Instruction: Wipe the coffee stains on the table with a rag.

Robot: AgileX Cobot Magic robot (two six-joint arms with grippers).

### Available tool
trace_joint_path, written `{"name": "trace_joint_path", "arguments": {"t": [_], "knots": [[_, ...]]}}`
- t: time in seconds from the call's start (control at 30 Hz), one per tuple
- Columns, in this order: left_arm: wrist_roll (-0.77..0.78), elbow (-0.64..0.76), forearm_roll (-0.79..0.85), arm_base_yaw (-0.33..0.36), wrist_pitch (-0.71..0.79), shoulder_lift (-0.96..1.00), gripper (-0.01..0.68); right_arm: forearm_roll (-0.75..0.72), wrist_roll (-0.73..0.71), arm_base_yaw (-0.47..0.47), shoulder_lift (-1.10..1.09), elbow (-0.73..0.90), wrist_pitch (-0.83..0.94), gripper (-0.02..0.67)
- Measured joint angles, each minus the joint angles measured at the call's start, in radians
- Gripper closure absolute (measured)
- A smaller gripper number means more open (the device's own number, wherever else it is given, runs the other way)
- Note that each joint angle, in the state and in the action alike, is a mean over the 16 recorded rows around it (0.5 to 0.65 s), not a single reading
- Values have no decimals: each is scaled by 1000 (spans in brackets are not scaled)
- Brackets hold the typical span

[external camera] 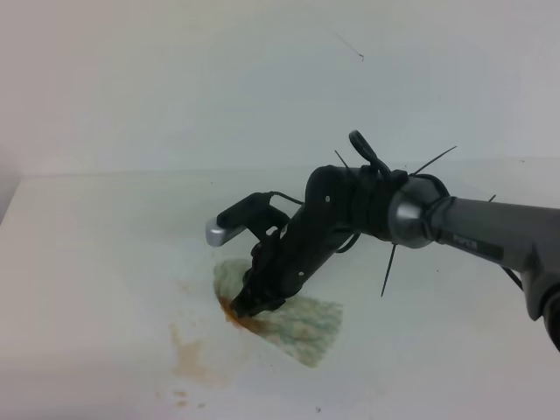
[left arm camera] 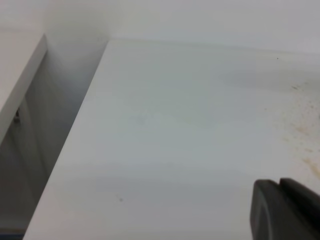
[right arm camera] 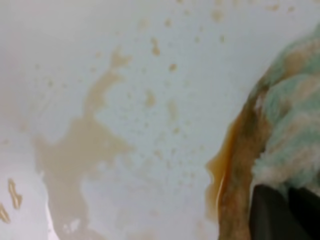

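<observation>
The pale green-white rag (external camera: 293, 319) lies on the white table (external camera: 105, 262), and its left edge is soaked brown. My right gripper (external camera: 249, 304) points down onto that edge and is shut on the rag. A glossy orange-brown rim of coffee stains (external camera: 233, 309) shows right beside the fingertips. In the right wrist view the wet stains (right arm camera: 220, 170) run along the rag (right arm camera: 290, 115), just above my dark fingers (right arm camera: 272, 215). In the left wrist view only a dark corner of the left gripper (left arm camera: 285, 210) shows, over bare table (left arm camera: 175, 125).
A faint tan dried smear (external camera: 188, 354) with small splashes spreads left of and below the rag, and is seen close up in the right wrist view (right arm camera: 80, 145). The table's left edge (left arm camera: 75, 130) drops off beside a white wall.
</observation>
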Motion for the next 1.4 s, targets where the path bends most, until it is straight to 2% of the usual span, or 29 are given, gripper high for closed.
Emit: {"name": "trace_joint_path", "arguments": {"t": [0.67,0.97,1.2,1.4], "knots": [[0,-14,0,0,5,10,675,56,-1,31,0,-67,30,603],[0,-14,0,0,5,10,675,-70,88,14,32,-72,13,603],[0,-7,0,0,3,5,674,-191,187,-50,39,-73,21,604],[0,0,0,0,0,0,674,-227,231,-119,27,-59,42,604]]}}
